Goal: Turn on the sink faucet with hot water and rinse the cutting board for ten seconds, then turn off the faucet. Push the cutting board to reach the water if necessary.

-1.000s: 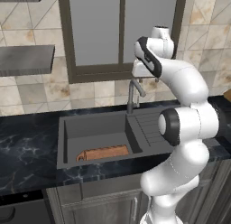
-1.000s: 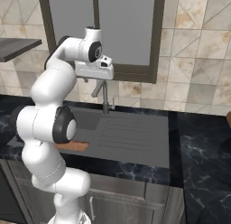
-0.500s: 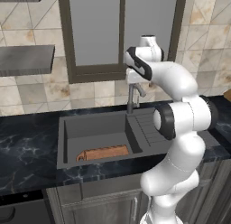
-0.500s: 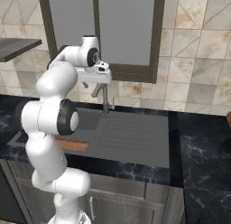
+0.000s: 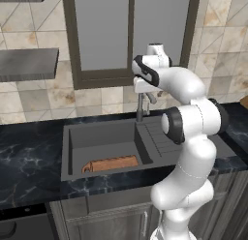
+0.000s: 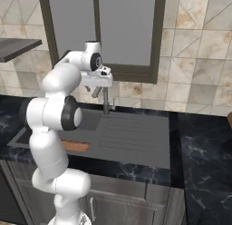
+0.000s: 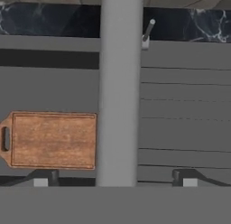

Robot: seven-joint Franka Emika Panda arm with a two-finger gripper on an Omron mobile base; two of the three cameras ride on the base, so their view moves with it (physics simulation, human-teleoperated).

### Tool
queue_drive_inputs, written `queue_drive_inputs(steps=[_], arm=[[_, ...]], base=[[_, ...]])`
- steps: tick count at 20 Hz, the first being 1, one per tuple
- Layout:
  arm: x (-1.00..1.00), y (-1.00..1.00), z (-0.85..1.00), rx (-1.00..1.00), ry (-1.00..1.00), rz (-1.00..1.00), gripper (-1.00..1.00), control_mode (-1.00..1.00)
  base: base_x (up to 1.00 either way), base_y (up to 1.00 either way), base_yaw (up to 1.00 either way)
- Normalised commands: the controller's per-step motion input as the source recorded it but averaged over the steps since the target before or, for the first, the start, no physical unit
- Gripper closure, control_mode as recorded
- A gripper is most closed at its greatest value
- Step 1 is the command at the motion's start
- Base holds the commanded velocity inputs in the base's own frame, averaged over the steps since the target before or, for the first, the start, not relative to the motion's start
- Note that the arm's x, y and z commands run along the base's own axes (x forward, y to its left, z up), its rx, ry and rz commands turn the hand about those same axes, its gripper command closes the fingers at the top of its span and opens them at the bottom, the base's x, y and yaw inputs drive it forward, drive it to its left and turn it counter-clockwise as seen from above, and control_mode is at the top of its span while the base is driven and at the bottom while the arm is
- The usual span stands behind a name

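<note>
Dark sink holds cutting board; fingers spread, hovering above faucet spout.

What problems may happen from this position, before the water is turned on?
The gripper hangs above the sink faucet, fingers either side of its spout; descending could knock it. The small lever sits off to the side, easy to miss. The cutting board may lie outside the stream.

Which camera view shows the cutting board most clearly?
The hand view: the cutting board shows from above, with its grain and handle loop. The left base view shows it small and slanted in the sink; in the right base view the arm hides most of it.
</note>
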Motion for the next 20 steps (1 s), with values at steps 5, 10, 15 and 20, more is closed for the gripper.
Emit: queue_drive_inputs(steps=[5,10,15,20], arm=[[0.04,0.00,-0.25,0.00,0.02,0.00,-1.00,-1.00],[0.00,0.00,-0.17,0.00,0.04,0.00,-1.00,-1.00],[0.00,0.12,-0.12,0.00,0.07,0.00,-1.00,-1.00],[0.00,0.25,-0.19,0.00,0.07,0.00,-1.00,-1.00]], base=[[0.00,0.00,0.00],[0.00,0.00,0.00],[0.00,0.00,0.00],[0.00,0.00,0.00]])
